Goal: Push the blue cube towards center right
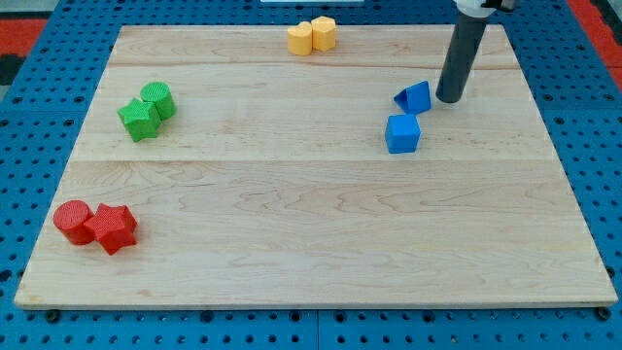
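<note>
At the frame's left you see the red blocks point(94, 225) and green blocks point(147, 109), with the yellow pair point(311, 35) at top centre, all well clear. The blue cube point(402, 133) sits right of centre, just below a blue wedge-like block point(416, 96). My tip point(449, 99), a bare rod with nothing to open or pinch, stands just beside the wedge's right, so a push from there likely shoves the wedge and drives the cube leftward.

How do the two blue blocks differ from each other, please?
The blue cube is a square-faced box lying nearer the view's bottom, apart from my tip. The blue wedge is an angled, pointed shape, looks smaller, and lies nearer the view's top, just to the view's left of my tip. Both share the same blue colour and lie close together on the board's right part.
</note>
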Controlling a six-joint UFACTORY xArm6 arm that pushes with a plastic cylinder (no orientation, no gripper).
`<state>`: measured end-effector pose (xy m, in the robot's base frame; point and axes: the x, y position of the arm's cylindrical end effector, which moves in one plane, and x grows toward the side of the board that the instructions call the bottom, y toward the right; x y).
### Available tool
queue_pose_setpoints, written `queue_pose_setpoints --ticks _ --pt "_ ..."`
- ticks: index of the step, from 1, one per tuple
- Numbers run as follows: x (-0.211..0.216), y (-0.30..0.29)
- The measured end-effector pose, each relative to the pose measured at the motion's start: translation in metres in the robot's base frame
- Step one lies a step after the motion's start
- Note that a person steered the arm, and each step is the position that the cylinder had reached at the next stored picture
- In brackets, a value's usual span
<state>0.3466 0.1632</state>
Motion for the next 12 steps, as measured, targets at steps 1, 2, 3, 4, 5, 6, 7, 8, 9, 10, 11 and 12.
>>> queue_pose_setpoints --ticks 1,2,3,4,5,6,7,8,9,10,11,12 --pt "0.008 -0.060" --pt "0.003 -0.068" --pt "0.018 -0.064" --pt "0.043 -0.120" --pt "0.060 -0.105" --pt "0.062 -0.063" --pt "0.068 -0.020" --pt "0.075 -0.003" --pt "0.101 -0.011" --pt "0.110 0.022" --pt "0.092 0.003" --pt "0.080 0.005"
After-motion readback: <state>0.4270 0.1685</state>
